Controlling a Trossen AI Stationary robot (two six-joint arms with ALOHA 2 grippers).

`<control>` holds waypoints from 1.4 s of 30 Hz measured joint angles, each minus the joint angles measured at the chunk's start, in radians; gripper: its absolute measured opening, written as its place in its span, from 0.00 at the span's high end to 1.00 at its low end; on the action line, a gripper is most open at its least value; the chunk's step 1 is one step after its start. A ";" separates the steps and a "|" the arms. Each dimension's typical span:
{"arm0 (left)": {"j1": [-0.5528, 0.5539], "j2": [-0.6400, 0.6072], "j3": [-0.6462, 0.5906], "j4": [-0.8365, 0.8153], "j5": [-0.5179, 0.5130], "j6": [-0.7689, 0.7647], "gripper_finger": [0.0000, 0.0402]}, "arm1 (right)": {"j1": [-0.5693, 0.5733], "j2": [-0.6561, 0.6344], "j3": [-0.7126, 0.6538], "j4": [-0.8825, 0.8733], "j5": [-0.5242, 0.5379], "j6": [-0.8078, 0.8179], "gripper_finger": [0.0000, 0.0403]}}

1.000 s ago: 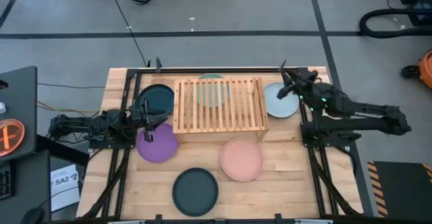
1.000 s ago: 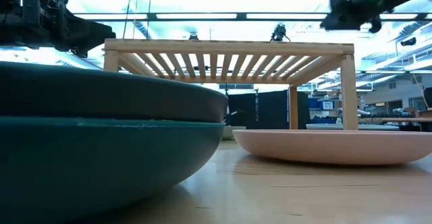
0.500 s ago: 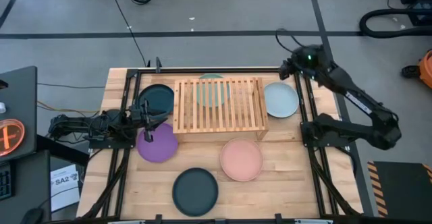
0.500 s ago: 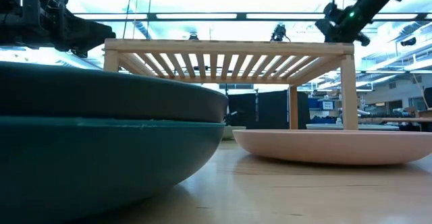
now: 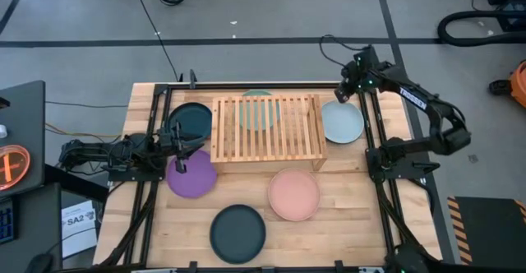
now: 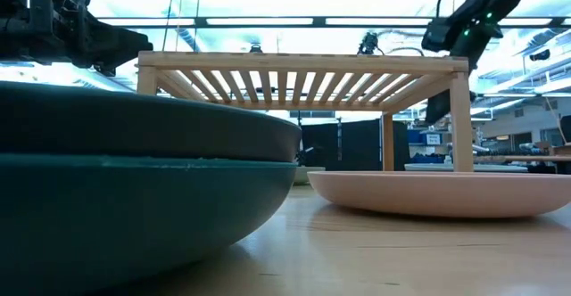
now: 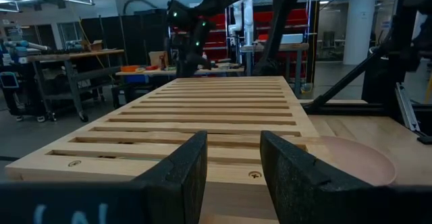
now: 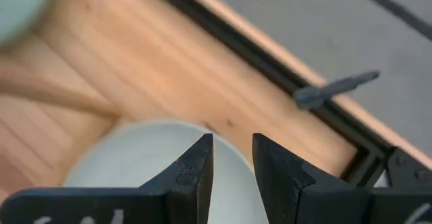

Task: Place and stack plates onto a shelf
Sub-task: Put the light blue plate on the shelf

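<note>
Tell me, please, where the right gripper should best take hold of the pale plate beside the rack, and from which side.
Grip the pale plate by its raised rim, probably at the far edge, coming down from above. It lies flat on the table, so only the rim gives the fingers something to pinch, and the right gripper already hangs there, empty.

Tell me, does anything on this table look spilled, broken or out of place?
Nothing spilled or damaged. One oddity: the mint green plate lies on the table under the shelf, not on top. The shelf top holds no plates yet.
</note>
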 joint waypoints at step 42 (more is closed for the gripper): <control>0.001 0.000 0.000 0.001 0.000 0.000 0.64 | 0.105 0.337 0.000 -0.014 0.296 -0.272 0.73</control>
